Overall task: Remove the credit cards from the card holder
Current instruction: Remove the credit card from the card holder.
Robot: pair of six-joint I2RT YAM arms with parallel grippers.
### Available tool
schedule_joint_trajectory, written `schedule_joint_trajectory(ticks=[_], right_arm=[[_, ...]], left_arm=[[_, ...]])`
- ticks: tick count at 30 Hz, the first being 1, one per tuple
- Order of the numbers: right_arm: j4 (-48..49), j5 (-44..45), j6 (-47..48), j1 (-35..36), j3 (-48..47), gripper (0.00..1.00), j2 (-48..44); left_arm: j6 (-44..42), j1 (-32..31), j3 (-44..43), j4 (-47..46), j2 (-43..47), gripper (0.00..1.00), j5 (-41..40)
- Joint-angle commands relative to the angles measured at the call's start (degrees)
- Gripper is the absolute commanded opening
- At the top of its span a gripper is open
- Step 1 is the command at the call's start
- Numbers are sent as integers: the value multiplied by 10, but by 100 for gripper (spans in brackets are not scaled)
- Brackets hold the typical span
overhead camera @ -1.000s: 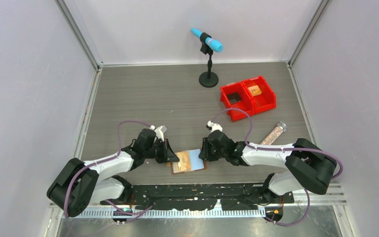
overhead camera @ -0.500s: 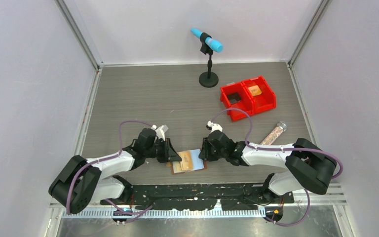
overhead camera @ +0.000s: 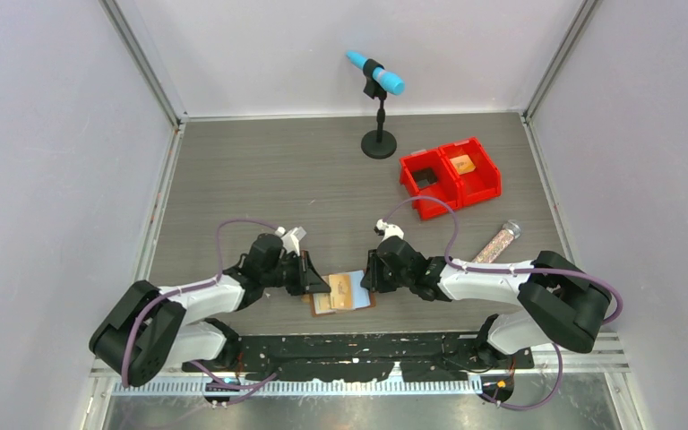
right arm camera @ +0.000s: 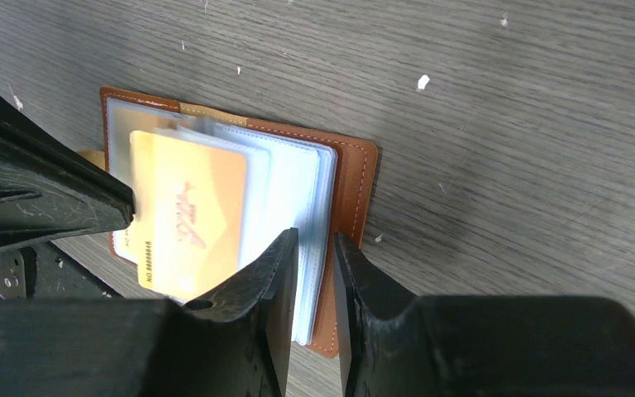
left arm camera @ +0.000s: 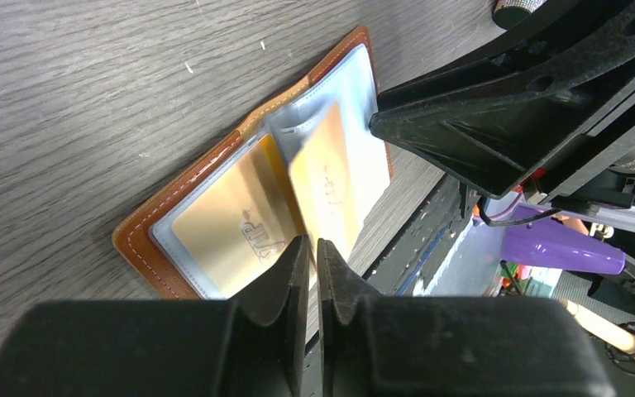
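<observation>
A grey wood-grain bench [overhead camera: 260, 170] sits inside a pale-walled booth, seen from above, with my two arms reaching in from the near edge. On the left, the left claw [left arm camera: 310, 245] is pinched closed on one end of a gold card [left arm camera: 327, 178], which stands partly out of its clear sleeve. I judge the pinch is there to slide the card free. In the middle, close to the near edge, the card holder [right arm camera: 352, 186] lies open with its brown leather underneath and pale sleeves up. A second gold card [left arm camera: 227, 223] is tucked in a sleeve. On the right, the right claw [right arm camera: 314, 240] clamps the holder's right edge, sleeves and cover together, probably to anchor it against the pull. Farther right and back, two red bins [overhead camera: 452, 175] sit well apart from it.
</observation>
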State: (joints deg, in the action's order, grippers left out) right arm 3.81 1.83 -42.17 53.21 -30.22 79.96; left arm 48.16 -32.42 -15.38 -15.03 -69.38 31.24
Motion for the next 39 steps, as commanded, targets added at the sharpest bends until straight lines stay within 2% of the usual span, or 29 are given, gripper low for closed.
schedule_joint_trajectory(ticks=[1, 15, 20, 28, 39], right_arm=[[-17, 15, 7, 1, 3, 30, -9], [-14, 13, 7, 1, 4, 30, -9], [-14, 11, 6, 1, 4, 30, -8], [-12, 11, 6, 1, 5, 30, -7], [-12, 11, 6, 1, 5, 30, -8]], left_arm=[[9, 3, 5, -47, -18, 13, 15], [59, 3, 10, -163, -96, 31, 41], [80, 3, 12, -208, -126, 31, 48], [88, 3, 11, -232, -149, 30, 50], [96, 3, 17, -256, -164, 21, 55]])
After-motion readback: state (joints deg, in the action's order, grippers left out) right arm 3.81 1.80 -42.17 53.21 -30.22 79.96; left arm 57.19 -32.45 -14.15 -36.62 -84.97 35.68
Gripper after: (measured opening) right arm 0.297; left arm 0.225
